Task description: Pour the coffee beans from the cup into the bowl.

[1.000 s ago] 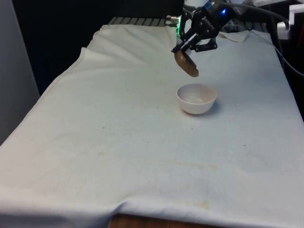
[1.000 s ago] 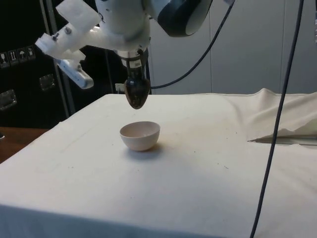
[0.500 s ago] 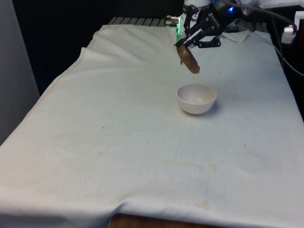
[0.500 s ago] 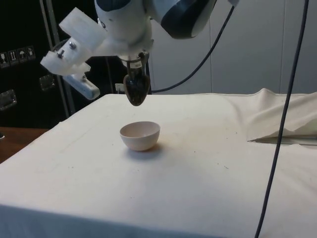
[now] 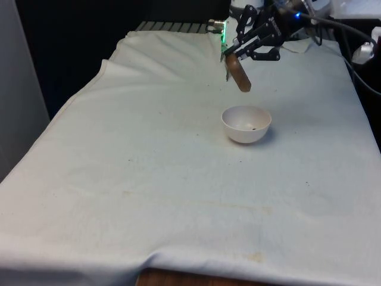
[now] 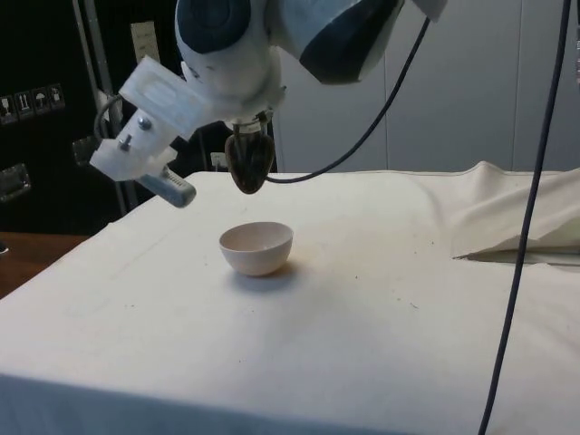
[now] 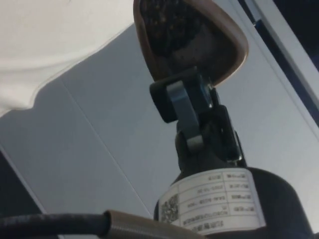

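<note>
A brown cup (image 5: 239,74) hangs tipped over in the air above and just behind the white bowl (image 5: 246,123). My gripper (image 5: 233,57) is shut on the cup's rim. From the side, the cup (image 6: 248,163) hangs sideways over the bowl (image 6: 256,247). In the wrist view the cup (image 7: 192,35) still holds dark coffee beans (image 7: 172,22), with one finger (image 7: 187,107) clamped on its rim. One dark bean (image 5: 254,127) lies inside the bowl.
The white cloth (image 5: 149,161) covers the whole table and is rumpled in a fold (image 6: 507,217) towards the side view's right. Black cables (image 6: 530,172) hang down near that fold.
The gripper has lifted a little and tipped the cup further over. A bean now lies in the bowl, which looked empty before.
</note>
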Motion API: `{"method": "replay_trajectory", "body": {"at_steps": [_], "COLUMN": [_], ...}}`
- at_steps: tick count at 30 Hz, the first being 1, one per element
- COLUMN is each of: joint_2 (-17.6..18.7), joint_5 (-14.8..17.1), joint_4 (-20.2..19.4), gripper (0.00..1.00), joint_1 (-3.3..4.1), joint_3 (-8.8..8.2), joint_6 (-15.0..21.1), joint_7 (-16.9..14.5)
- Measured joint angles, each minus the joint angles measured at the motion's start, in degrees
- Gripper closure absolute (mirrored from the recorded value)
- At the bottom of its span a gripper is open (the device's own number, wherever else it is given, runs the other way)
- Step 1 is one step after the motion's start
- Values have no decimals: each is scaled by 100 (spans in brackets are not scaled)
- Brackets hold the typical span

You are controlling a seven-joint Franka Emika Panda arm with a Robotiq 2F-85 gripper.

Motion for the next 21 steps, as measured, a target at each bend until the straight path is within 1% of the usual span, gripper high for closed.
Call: {"method": "replay_trajectory", "body": {"at_steps": [3, 7, 10, 17, 21], "joint_2": [63, 109, 178, 201, 201], "joint_5": [-155, -252, -401, -516, -602], "joint_4": [0, 0, 0, -6, -23], "gripper": [100, 100, 100, 100, 100], "joint_1": [0, 0, 0, 0, 0], "joint_3": [6, 29, 46, 92, 138], "joint_6": [-57, -132, -241, -407, -567], "joint_7": [109, 183, 269, 309, 327]}}
